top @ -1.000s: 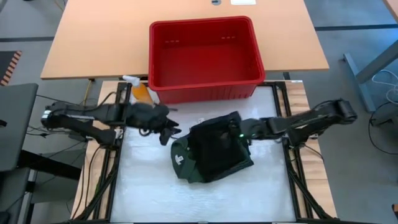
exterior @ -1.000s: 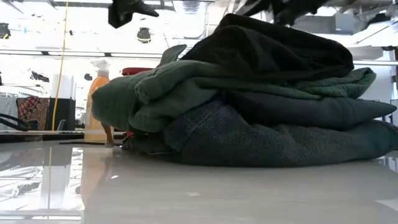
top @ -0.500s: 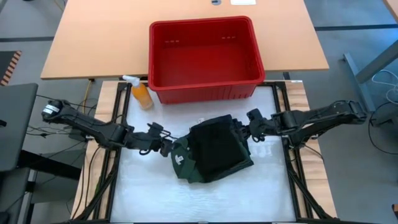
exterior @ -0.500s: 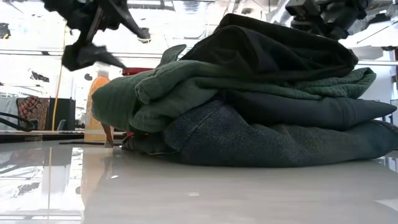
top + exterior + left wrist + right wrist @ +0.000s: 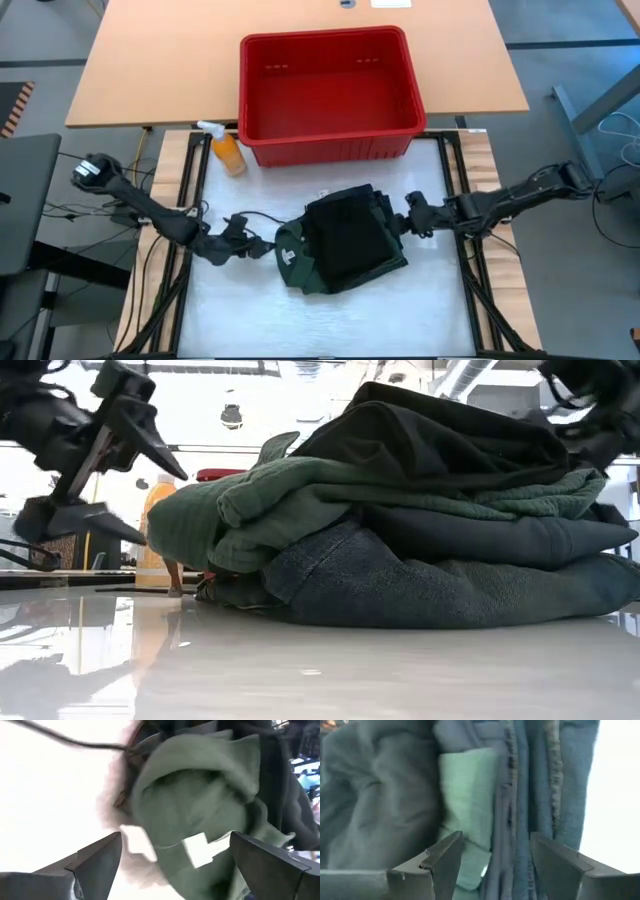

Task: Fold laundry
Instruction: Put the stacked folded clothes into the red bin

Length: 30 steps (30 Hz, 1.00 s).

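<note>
The stack of folded dark green and black cloth garments is seen mid-table, flanked by both grippers. Left gripper, fingers spread, empty, is placed just beside its left edge; right gripper, likewise spread, just beside its right edge.

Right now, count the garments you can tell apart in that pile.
4 layers show in the pile: black garment on top, green garment under it, dark blue-grey layer next, denim at the bottom. More may be hidden.
</note>
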### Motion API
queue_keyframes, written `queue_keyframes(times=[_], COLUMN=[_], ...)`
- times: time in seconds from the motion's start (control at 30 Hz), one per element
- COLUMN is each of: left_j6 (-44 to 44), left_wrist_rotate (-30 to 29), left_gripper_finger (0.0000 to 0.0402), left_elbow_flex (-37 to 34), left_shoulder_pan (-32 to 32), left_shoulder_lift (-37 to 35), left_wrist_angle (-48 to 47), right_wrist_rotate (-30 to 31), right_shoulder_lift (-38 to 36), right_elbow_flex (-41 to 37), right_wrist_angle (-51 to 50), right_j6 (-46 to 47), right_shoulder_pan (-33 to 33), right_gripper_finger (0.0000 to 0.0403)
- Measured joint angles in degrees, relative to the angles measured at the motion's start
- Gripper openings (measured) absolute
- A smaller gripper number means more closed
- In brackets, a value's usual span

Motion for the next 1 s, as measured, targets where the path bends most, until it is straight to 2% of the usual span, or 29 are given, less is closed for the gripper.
queue_keyframes(times=[0.13,0.2,0.33,0.47,0.6,0.7,0.87,1.0], left_j6=[-3.51,-5.51,-8.45,-7.22,-4.06,-0.92,6.56,10.1], left_wrist_rotate=[-1.5,-2.11,-1.87,2.45,3.52,6.53,13.42,15.73], left_gripper_finger=[0.0358,0.0358,0.0358,0.0358,0.0358,0.0358,0.0357,0.0352], left_elbow_flex=[-4.5,-5.41,-5.37,-5.01,-2.4,-0.04,5.21,9.8], left_shoulder_pan=[-2.63,-3.28,-2.7,0.0,2.92,5.69,10.2,12.62], left_shoulder_lift=[1.8,3.43,9.47,18.35,26.67,30.57,35.35,39.89], left_wrist_angle=[7.41,6.88,9.8,20.92,28.25,32.8,33.39,34.1], right_wrist_rotate=[2.03,3.08,5.1,5.94,6.22,6.29,5.99,2.89], right_shoulder_lift=[-2.23,-2.47,-1.99,-0.14,4.39,9.23,18.82,26.34], right_elbow_flex=[-5.46,-7.32,-10.19,-12.94,-14.3,-14.5,-14.48,-13.55], right_wrist_angle=[2.97,3.28,5.18,12.17,17.88,23.97,37.18,46.02], right_j6=[4.65,7.31,11.2,13.71,15.43,15.38,13.64,12.89], right_shoulder_pan=[2.05,2.94,5.08,6.54,7.62,7.54,6.79,7.16], right_gripper_finger=[0.0261,0.0261,0.0261,0.0261,0.0261,0.0261,0.026,0.0251])
